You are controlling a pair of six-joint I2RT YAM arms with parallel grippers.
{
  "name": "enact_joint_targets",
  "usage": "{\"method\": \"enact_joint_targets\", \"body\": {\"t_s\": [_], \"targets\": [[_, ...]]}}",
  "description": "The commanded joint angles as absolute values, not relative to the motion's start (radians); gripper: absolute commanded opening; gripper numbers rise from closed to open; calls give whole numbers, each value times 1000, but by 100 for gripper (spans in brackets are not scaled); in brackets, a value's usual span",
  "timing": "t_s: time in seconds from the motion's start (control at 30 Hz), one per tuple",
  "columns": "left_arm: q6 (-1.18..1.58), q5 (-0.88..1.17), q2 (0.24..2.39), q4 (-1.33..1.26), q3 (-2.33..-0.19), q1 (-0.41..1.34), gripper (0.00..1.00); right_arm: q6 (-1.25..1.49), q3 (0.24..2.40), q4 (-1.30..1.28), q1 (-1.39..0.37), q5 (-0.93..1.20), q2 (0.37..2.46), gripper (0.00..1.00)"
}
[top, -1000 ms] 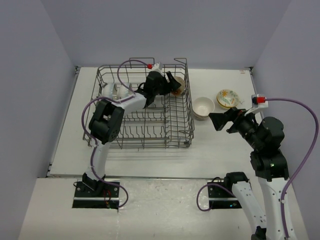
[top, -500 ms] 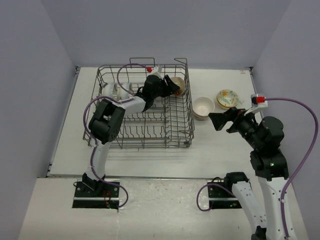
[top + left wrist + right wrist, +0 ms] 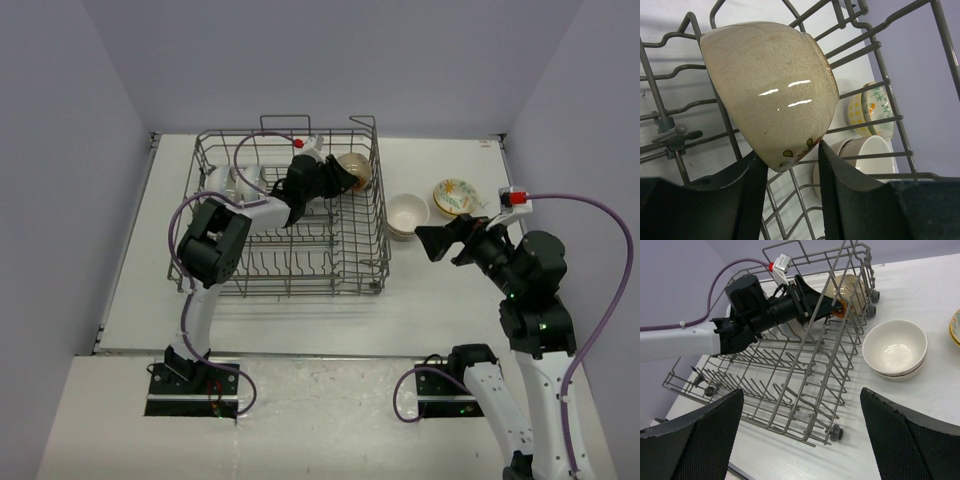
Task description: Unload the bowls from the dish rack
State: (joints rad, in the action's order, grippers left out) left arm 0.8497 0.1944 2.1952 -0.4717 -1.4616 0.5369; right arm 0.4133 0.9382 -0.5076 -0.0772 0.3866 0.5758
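Note:
The grey wire dish rack (image 3: 281, 262) stands left of centre on the table. My left gripper (image 3: 336, 178) reaches into its far right corner and is shut on the rim of a tan-brown bowl (image 3: 354, 170). The left wrist view shows the bowl (image 3: 770, 90) tipped on edge, its rim pinched between the gripper (image 3: 790, 159). A white bowl (image 3: 226, 182) sits in the rack's far left, partly hidden by the arm. My right gripper (image 3: 432, 243) is open and empty, above the table right of the rack.
Two stacked white bowls (image 3: 407, 214) and a yellow-floral bowl (image 3: 455, 196) sit on the table right of the rack. The rack's right wall (image 3: 850, 335) stands between the held bowl and them. Purple walls enclose the table.
My left gripper has closed on the tan bowl. The right arm has barely moved.

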Motion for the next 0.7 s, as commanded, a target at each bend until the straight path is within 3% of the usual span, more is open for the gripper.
{"method": "enact_joint_targets", "body": {"t_s": [0.0,0.2,0.67], "targets": [[830,213,2141,-672,-1473,549,34,397,927,-477,-77,414,578,99],[818,212,2131,-755,-1434,549,22,393,925,-474,-78,419,580,99],[776,175,2074,-802,-1414,548,18,393,923,-469,-80,425,581,99]]}}
